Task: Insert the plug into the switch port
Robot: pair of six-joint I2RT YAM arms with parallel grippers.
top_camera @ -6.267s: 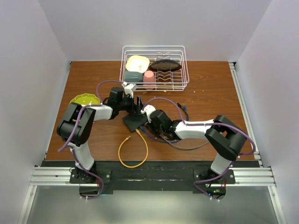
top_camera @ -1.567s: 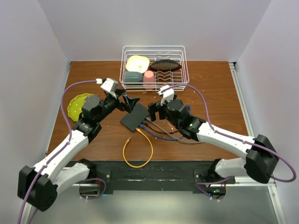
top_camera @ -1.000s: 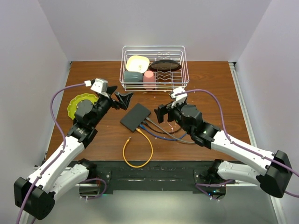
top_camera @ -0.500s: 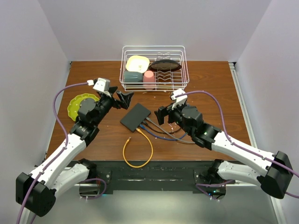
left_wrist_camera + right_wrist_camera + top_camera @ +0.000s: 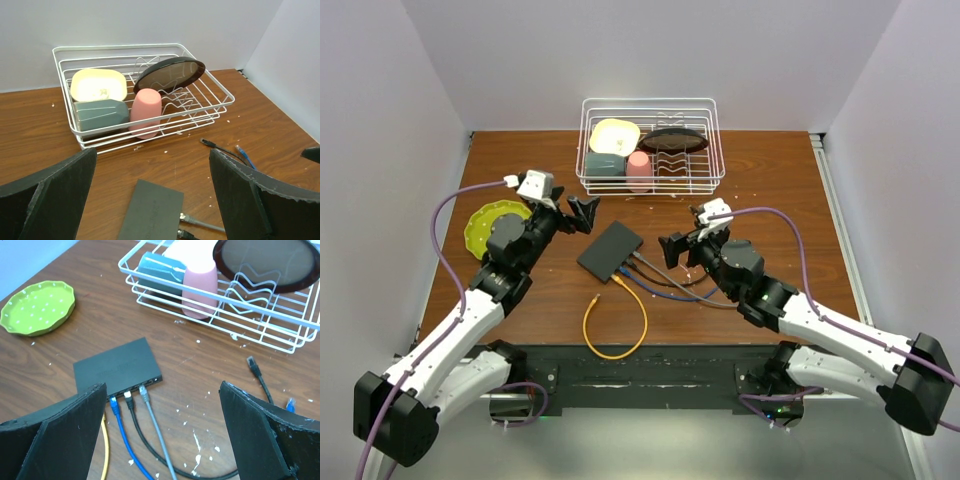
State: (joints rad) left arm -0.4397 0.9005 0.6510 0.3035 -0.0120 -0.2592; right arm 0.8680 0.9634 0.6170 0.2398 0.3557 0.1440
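Observation:
The flat dark grey switch [image 5: 611,249] lies mid-table, also in the left wrist view [image 5: 152,210] and the right wrist view [image 5: 117,365]. In its port edge [image 5: 150,382] sit a blue plug [image 5: 114,402], a black plug [image 5: 128,396] and a grey plug [image 5: 143,390]. A yellow cable [image 5: 610,325] ends by the switch's near corner; my finger hides whether that plug is in a port. My left gripper [image 5: 582,213] [image 5: 152,152] hangs open left of the switch. My right gripper [image 5: 672,248] [image 5: 162,385] hangs open to its right. Neither holds anything.
A white wire dish rack [image 5: 650,101] at the back holds a pink cup [image 5: 146,112], bowls and a dark plate. A green dish [image 5: 480,228] sits at the left. A loose black cable end [image 5: 251,361] and a blue one [image 5: 290,402] lie right of the switch.
Both arms have drawn back from the switch, where they were working earlier, and stand open and apart. In the last half second the right gripper slid a little toward the near right.

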